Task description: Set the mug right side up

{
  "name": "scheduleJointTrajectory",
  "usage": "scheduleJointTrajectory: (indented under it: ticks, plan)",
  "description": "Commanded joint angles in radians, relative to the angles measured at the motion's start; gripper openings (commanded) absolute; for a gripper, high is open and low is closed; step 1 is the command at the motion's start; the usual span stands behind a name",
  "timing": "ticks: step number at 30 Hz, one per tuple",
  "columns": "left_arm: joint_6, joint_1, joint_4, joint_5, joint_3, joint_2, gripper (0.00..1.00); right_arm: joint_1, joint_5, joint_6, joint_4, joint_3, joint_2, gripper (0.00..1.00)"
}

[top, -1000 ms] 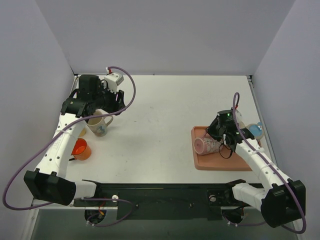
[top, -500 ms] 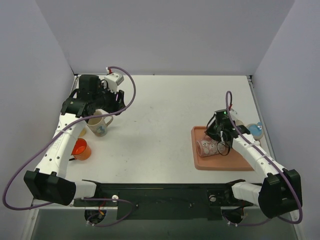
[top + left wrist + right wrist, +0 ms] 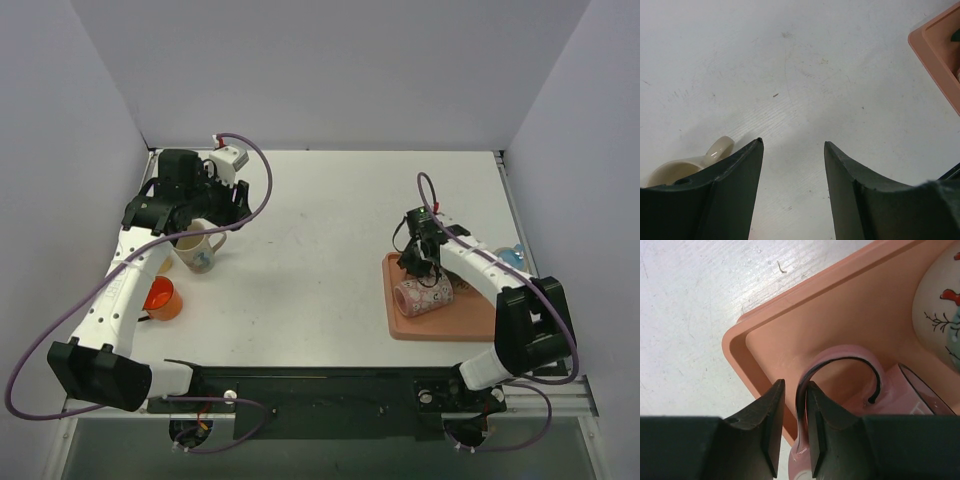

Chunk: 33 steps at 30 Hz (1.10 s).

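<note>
I see right claw (image 3: 796, 385) narrow, astride pink mug (image 3: 890, 390) handle, slight gap; left claw (image 3: 793, 142) wide, cream mug (image 3: 675, 172) by its left finger.

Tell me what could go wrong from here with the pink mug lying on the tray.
1. The right gripper straddles the handle with a gap on one side, so the pink mug, lying on its side, may slip or roll.
2. The mug lies near a corner of the tray and could tip over the rim.
3. The painted white mug sits close, and swinging the pink one upright could knock it.
</note>
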Motion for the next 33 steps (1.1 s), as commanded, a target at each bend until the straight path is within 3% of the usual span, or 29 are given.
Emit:
scheduleJointTrajectory:
  ticks: [1, 7, 9, 10, 12, 15, 24, 33]
  plan:
    - [0.015, -0.005, 0.016, -0.006, 0.025, -0.028, 0.62, 0.003, 0.038, -0.018, -0.083, 0.026, 0.053, 0.22]
    - [0.014, -0.005, 0.019, -0.006, 0.026, -0.025, 0.61, 0.008, 0.030, -0.011, -0.092, 0.035, 0.110, 0.26]
    - [0.015, -0.005, 0.019, -0.008, 0.026, -0.025, 0.61, 0.008, 0.027, -0.015, -0.095, 0.044, 0.138, 0.20]
    - [0.014, -0.005, 0.019, -0.008, 0.026, -0.025, 0.62, 0.008, 0.021, -0.017, -0.097, 0.046, 0.156, 0.11]
    - [0.015, -0.005, 0.018, -0.009, 0.028, -0.025, 0.61, 0.009, 0.019, -0.015, -0.096, 0.046, 0.159, 0.02]
    - [0.021, -0.005, 0.011, -0.010, 0.031, -0.030, 0.61, 0.018, 0.018, -0.028, -0.096, 0.047, 0.139, 0.00]
    - [0.043, -0.005, -0.004, 0.084, 0.052, -0.039, 0.61, 0.175, 0.081, -0.221, -0.056, 0.006, -0.172, 0.00]
    - [0.029, -0.048, -0.001, 0.179, 0.077, -0.004, 0.62, 0.181, 0.013, -0.330, 0.067, -0.176, -0.393, 0.00]
